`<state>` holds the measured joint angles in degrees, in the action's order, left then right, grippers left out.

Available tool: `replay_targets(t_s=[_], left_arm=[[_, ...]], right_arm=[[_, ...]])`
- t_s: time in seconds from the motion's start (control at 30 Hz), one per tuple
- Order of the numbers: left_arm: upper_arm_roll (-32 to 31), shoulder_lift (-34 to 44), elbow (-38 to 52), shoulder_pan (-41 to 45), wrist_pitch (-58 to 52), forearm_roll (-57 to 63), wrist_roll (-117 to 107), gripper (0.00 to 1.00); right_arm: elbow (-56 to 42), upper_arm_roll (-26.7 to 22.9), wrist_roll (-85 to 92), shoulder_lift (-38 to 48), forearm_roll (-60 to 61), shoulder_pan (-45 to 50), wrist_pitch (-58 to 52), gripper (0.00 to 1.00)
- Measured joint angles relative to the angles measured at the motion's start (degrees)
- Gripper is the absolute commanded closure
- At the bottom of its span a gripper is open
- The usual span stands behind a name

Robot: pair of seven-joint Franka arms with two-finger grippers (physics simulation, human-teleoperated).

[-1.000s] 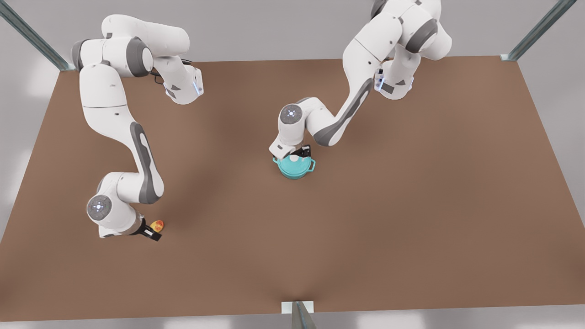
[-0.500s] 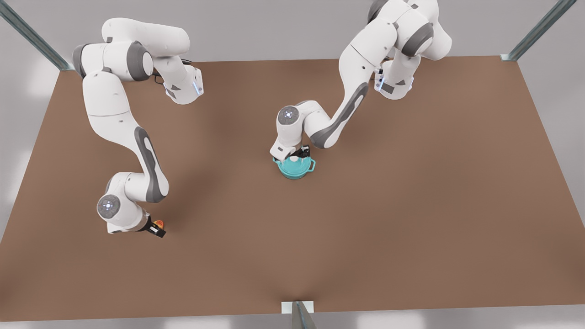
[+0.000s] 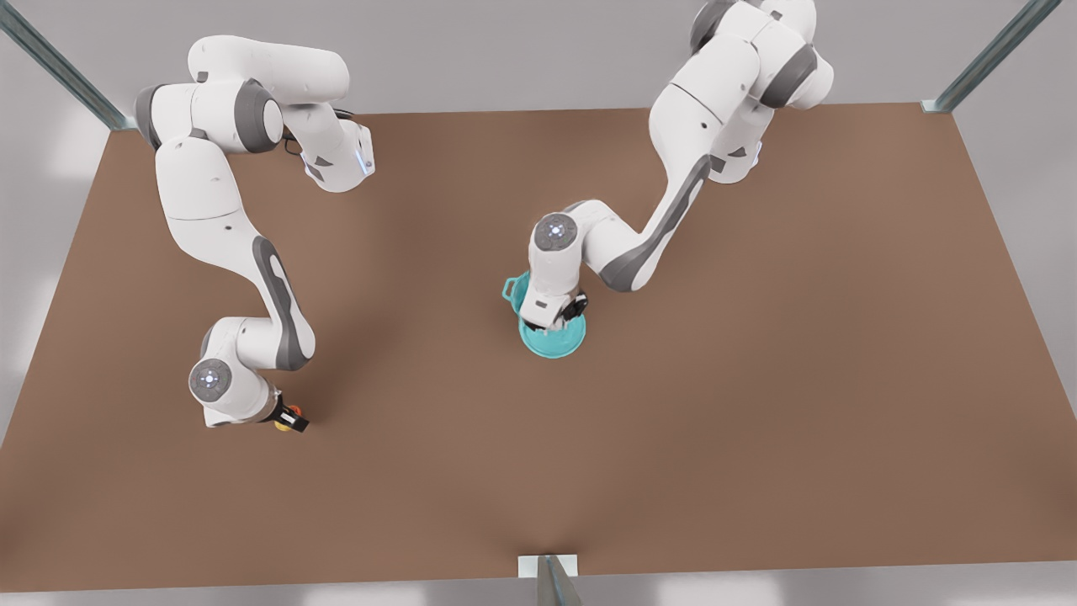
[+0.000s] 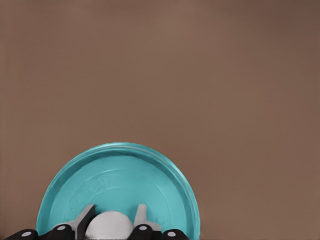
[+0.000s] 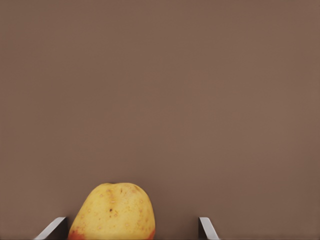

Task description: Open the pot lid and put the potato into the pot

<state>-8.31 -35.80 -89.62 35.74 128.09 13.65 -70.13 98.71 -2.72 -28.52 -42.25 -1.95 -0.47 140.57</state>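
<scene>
Now left tool (image 4: 112, 220) on pot lid (image 4: 125, 180), pot (image 3: 515, 291) beside.

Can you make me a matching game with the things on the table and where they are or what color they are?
Things:
1. pot lid
2. potato
3. pot
4. table

Clues:
A. brown
B. yellow, between the open fingers of the right gripper
C. white knob pinched by the left gripper
D. teal, loop handle peeking out beside an arm

Pairs: 1-C, 2-B, 3-D, 4-A
</scene>
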Motion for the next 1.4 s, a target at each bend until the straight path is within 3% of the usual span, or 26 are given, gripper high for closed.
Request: replay_targets(t_s=[0.1,0.2,0.23,0.27,0.37,0.47,0.53,0.6,0.87,1.1,1.4], left_arm=[[3.02,-8.68,7.64,-3.41,-0.3,-0.17,1.08,0.54],[4.26,-13.68,9.8,-5.2,2.15,-0.25,2.1,0.53],[4.41,-14.11,10.01,-5.36,2.79,-0.29,2.42,0.46],[4.59,-14.16,10.14,-5.49,3.4,-0.38,2.83,0.0],[4.28,-7.8,12.93,-9.89,-1.48,-1.54,6.66,0.0],[4.41,4.72,17.24,-24.22,-15.5,-6.96,15.19,0.0],[4.58,19.84,4.67,-33.14,-21.64,-11.26,21.46,0.0],[4.04,25.52,-0.32,-35.48,-25.08,-13.82,26.7,0.0],[0.12,23.64,3.24,-27.82,-29.21,-13.96,41.09,0.0],[-0.56,23.1,3.46,-25.39,-28.37,-10.18,46.59,0.0],[-0.63,23.08,3.46,-25.44,-28.01,-8.53,50.92,0.0]], right_arm=[[0.01,0.0,-0.23,0.0,-0.07,0.03,-0.01,0.15],[-0.04,0.0,-0.46,0.0,-0.05,0.03,-0.02,0.24],[-0.05,0.0,-0.5,0.01,-0.01,0.03,-0.01,0.28],[-0.06,0.0,-0.56,0.02,0.01,0.03,-0.01,0.28],[-0.06,0.01,-0.71,0.08,0.1,0.04,0.01,0.37],[-0.08,0.01,-0.83,0.16,0.16,0.04,-0.03,0.47],[-0.07,0.01,-0.85,0.17,0.25,0.03,-0.01,0.48],[-0.12,0.01,-0.85,0.24,0.32,0.03,-0.03,0.5],[-0.5,0.18,-0.89,4.14,0.42,0.45,-2.33,0.48],[-4.3,1.71,-4.0,10.12,0.64,7.68,-11.09,0.48],[-8.4,19.46,-15.63,14.34,0.26,10.51,-21.33,0.47]])
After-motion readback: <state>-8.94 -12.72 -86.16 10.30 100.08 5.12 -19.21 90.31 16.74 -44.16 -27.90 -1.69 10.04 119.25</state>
